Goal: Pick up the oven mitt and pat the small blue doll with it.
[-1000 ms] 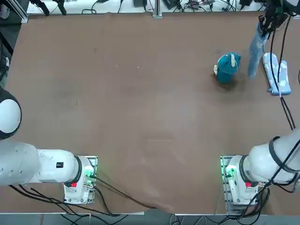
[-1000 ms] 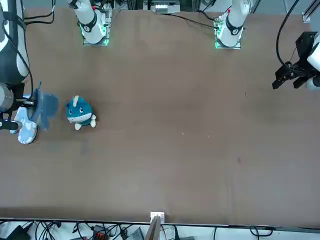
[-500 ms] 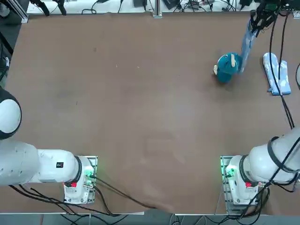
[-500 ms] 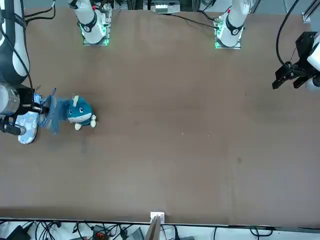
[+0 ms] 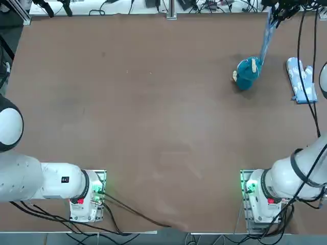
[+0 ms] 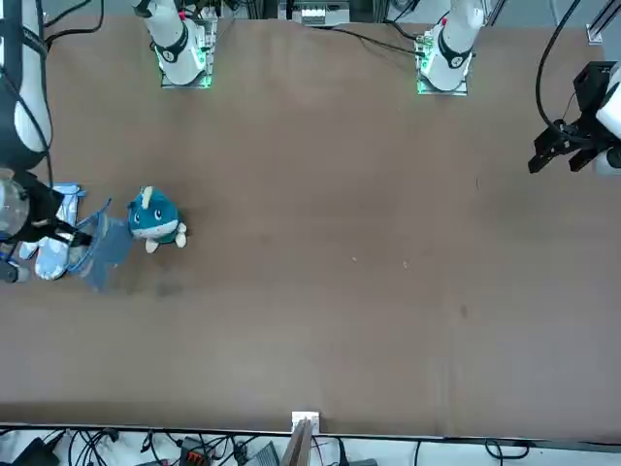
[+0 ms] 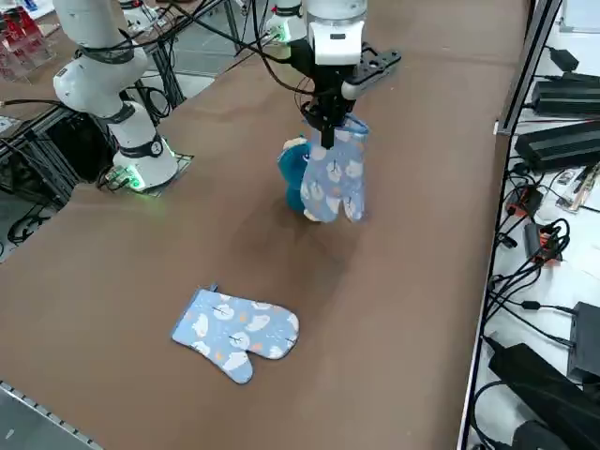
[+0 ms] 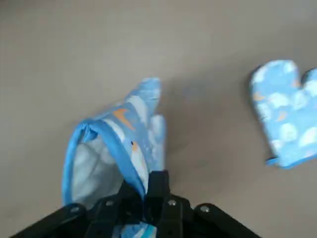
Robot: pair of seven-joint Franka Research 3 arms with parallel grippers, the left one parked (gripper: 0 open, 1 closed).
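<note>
A: What do you see from left to right, looking from the side camera?

B: At the left, low on the brown counter (image 7: 112,281), a second oven mitt (image 7: 234,331) lies flat, well apart from the rest. More to the right, the small blue doll (image 7: 293,174) stands on the counter. The oven mitt (image 7: 335,180) hangs in front of the doll and covers most of it in this view. Above the mitt is the right hand (image 7: 327,128), pointing down.

A: Is the right hand holding something?

B: Yes. The right hand is clenched on the cuff edge of the oven mitt. In the wrist view the two fingers (image 8: 157,184) pinch the darker blue rim, and the mitt (image 8: 116,144) hangs below them with its cuff a little open.

A: Does the mitt touch the doll?

B: From above, the mitt (image 5: 265,37) is a thin strip, and its lower end comes right to the doll (image 5: 247,73), at the far right part of the counter. If it really touches, I cannot tell. In the front view the mitt (image 6: 104,249) hangs just beside the doll (image 6: 154,219).

A: And the other mitt?

B: It rests flat near the right edge of the counter (image 5: 300,80), beside the doll but apart from it.
</note>
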